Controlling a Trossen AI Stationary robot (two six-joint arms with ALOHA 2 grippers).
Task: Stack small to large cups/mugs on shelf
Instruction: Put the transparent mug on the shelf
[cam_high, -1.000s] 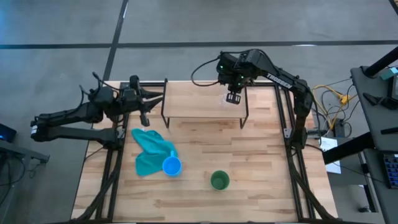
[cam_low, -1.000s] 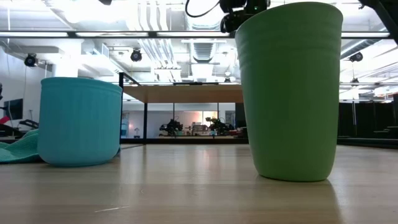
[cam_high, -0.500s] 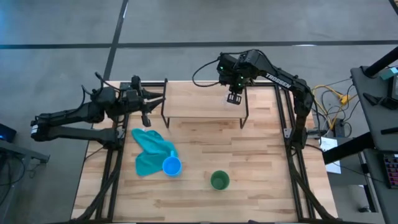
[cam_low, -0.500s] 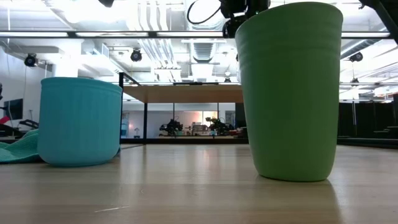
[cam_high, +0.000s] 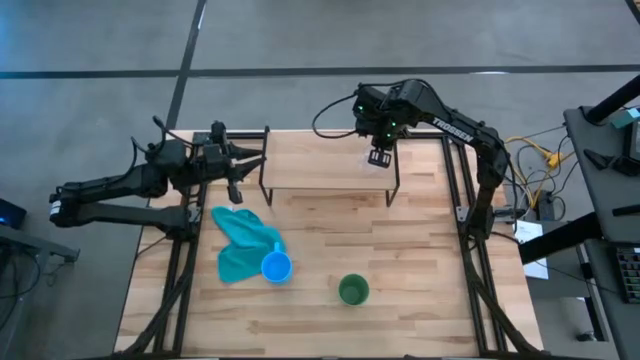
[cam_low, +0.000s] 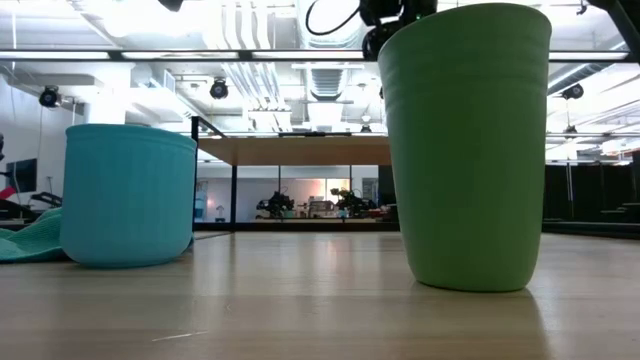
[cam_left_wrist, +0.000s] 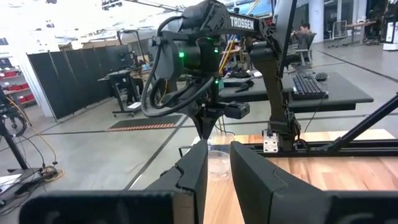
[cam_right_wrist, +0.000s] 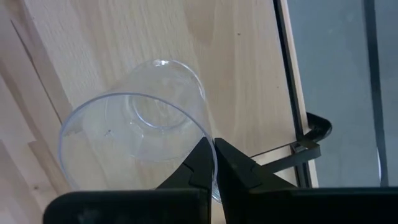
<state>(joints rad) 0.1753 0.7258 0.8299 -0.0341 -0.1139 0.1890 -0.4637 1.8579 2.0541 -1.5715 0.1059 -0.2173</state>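
light-wood shelf (cam_high: 325, 160) holds a clear glass cup (cam_right_wrist: 140, 134) pinched at its rim by right fingers (cam_right_wrist: 214, 163); left fingers (cam_left_wrist: 217, 163) parted.

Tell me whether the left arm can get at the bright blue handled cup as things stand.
Probably yes. The bright blue handled cup stands upright on the bare table beside the teal cloth, nothing over it. The left gripper waits empty at the table's left edge; the right gripper is over the low light-wood shelf.

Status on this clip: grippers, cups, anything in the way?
Right gripper shut on glass cup rim, over shelf. Left gripper idle at table's left edge. Blue cup, green cup on table. Nothing blocking.
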